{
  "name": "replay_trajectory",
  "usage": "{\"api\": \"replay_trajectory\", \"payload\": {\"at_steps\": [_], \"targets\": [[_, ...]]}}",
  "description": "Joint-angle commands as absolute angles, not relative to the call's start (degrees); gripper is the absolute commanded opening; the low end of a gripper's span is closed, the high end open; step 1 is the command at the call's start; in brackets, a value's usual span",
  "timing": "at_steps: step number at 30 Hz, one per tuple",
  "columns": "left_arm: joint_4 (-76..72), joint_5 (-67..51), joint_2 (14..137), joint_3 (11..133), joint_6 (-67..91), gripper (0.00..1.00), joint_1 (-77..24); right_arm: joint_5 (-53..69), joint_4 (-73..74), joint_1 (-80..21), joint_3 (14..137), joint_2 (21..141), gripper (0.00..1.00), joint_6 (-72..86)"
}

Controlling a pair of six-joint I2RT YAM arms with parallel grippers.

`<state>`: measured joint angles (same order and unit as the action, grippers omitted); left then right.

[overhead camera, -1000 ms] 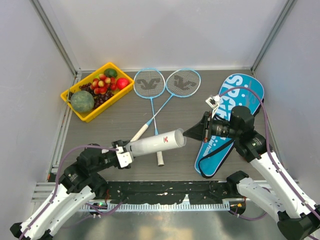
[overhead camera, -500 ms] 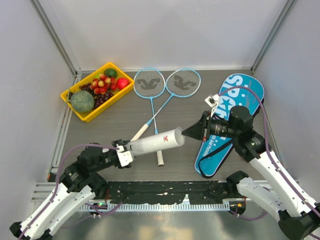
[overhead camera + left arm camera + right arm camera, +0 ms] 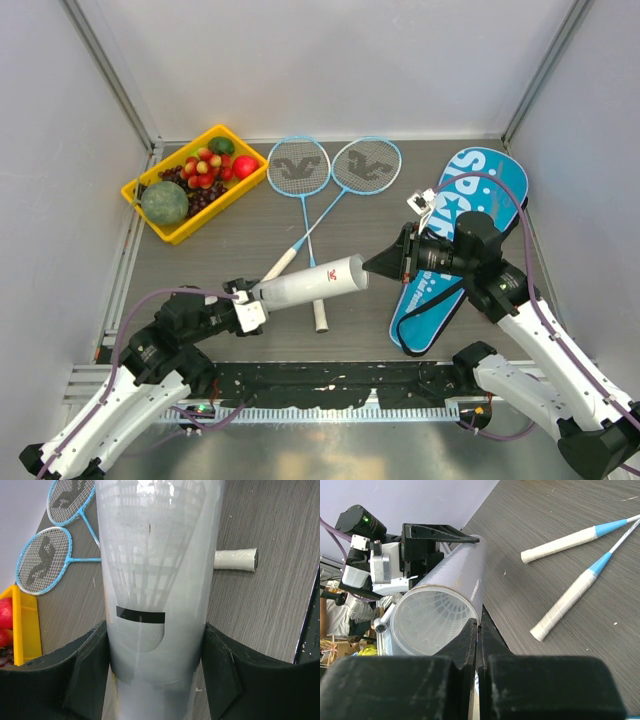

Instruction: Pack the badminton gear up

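Note:
My left gripper [image 3: 252, 297] grips the closed end of the long white tube [image 3: 310, 283], holding it off the table with its open mouth pointing right. In the left wrist view the tube [image 3: 155, 645] fills the space between the black fingers [image 3: 87, 675]. A white shuttlecock [image 3: 432, 612] sits inside, skirt toward the mouth. My right gripper [image 3: 479, 625] is shut, its tips at the tube's rim. Two light-blue rackets [image 3: 297, 168] [image 3: 366, 165] lie crossed at the back. The blue bag [image 3: 470, 200] lies on the right under my right arm.
A yellow tray [image 3: 185, 232] of fruit with a green melon [image 3: 164, 202] and a red apple [image 3: 245, 167] stands at the back left. The white racket handles [image 3: 565, 540] [image 3: 565, 605] lie below and behind the tube. Grey walls close in three sides.
My right gripper has crept a little left, up to the tube's mouth. The tube and left arm have barely shifted.

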<state>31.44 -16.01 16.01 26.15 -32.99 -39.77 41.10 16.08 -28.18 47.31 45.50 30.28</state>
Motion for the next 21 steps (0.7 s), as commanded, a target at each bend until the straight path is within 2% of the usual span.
{"api": "replay_trajectory", "payload": {"at_steps": [1, 3, 5, 6, 9, 15, 21], "targets": [[26.2, -17.3, 15.9, 29.0, -32.6, 0.00, -40.0, 38.2, 18.0, -28.6, 49.6, 45.6, 0.05, 29.1], [26.2, -17.3, 16.0, 29.0, -32.7, 0.00, -39.9, 38.7, 18.5, -28.7, 50.1, 45.9, 0.07, 28.7], [26.1, -17.2, 16.1, 28.9, -32.7, 0.00, -39.9, 38.7, 18.3, -28.6, 50.4, 45.6, 0.24, 29.0], [26.2, -17.3, 16.1, 29.0, -32.7, 0.00, -39.9, 38.5, 17.8, -28.6, 50.4, 45.4, 0.36, 29.7], [26.0, -17.5, 15.9, 29.0, -32.4, 0.00, -39.9, 38.5, 16.4, -28.6, 50.4, 44.6, 0.48, 31.0], [25.7, -17.9, 15.5, 28.7, -32.3, 0.00, -39.9, 39.7, 14.3, -28.6, 50.3, 44.2, 0.59, 32.8], [25.2, -18.6, 15.3, 28.7, -32.0, 0.00, -39.9, 44.1, 8.5, -28.6, 48.4, 44.7, 0.61, 36.1]]}}
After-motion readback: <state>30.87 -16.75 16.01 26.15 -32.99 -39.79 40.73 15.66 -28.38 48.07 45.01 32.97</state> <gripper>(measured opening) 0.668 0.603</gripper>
